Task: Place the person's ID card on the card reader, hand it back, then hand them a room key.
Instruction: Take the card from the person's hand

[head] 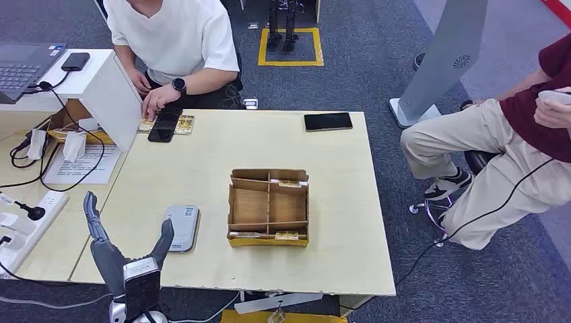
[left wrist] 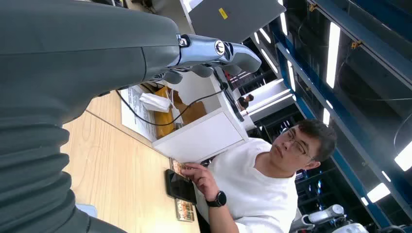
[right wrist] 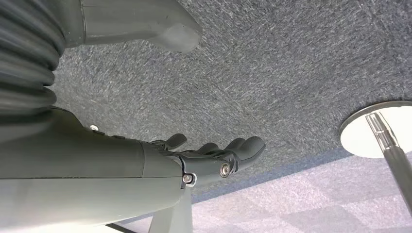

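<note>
Left hand [head: 124,252] up at the table's [head: 202,155] near edge, fingers spread, holding nothing | right hand [right wrist: 214,155] hangs over grey carpet, fingers loosely extended, empty | card reader [head: 180,227] just beside the left hand | ID card [head: 146,124] at far edge under the person's hand [head: 156,101], by a black phone [head: 164,124] | cardboard tray [head: 269,207] mid-table with key cards [head: 289,183]

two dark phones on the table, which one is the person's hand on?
The black phone at the table's far left edge, flanked by cards: the person's hand rests on its far end. The other phone lies alone at the far edge, untouched.
</note>
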Tool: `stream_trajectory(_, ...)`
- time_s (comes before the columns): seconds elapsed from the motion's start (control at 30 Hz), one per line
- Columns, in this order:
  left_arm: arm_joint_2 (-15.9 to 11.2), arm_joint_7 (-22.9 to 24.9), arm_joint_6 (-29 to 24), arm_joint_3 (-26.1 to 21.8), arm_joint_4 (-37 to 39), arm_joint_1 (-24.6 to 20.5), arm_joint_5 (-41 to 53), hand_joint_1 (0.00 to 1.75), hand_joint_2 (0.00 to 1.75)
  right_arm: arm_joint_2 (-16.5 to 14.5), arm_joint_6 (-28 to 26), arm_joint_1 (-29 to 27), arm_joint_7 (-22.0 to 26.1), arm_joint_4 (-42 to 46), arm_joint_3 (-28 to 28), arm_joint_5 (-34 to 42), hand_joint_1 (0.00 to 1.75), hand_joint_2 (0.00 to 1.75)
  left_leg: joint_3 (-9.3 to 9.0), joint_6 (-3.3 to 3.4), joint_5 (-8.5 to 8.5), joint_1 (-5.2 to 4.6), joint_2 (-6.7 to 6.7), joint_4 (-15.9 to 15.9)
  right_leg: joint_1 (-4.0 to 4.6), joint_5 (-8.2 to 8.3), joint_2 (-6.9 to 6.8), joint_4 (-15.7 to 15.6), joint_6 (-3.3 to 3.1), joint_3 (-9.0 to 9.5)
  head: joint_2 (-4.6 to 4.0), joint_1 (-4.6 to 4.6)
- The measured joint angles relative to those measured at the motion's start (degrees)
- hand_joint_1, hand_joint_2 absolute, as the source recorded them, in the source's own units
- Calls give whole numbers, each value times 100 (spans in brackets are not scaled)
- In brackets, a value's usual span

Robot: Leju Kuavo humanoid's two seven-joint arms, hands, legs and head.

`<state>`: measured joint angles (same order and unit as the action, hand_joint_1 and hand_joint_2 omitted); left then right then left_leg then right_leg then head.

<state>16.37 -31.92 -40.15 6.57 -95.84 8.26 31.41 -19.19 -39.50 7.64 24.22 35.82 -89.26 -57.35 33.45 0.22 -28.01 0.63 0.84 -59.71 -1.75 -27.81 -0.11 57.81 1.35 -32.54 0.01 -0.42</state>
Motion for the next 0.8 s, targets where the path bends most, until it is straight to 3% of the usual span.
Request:
stream_trajectory(0.3, 1, -33, 0, 0, 0, -7, -231, 0, 175, 0, 0, 2, 44, -7, 0, -39, 0, 175, -1, 0, 0, 0, 0, 0, 0, 0, 0, 0, 0, -1, 1, 0)
stream_trajectory(0.47, 2, -50, 0, -4, 1, -49, 98, 0, 175, 1, 0, 9, 82, -43, 0, -132, 0, 175, -2, 0, 0, 0, -1, 0, 0, 0, 2, 0, 0, -1, 1, -1)
stream_trajectory(0.8, -14, 178, 0, -210, 43, -575, 173, 0, 175, 34, 0, 33, 161, -204, 0, -437, 0, 175, -4, 1, 3, 0, -1, -1, 0, 5, 3, 0, 1, 0, 1, -1)
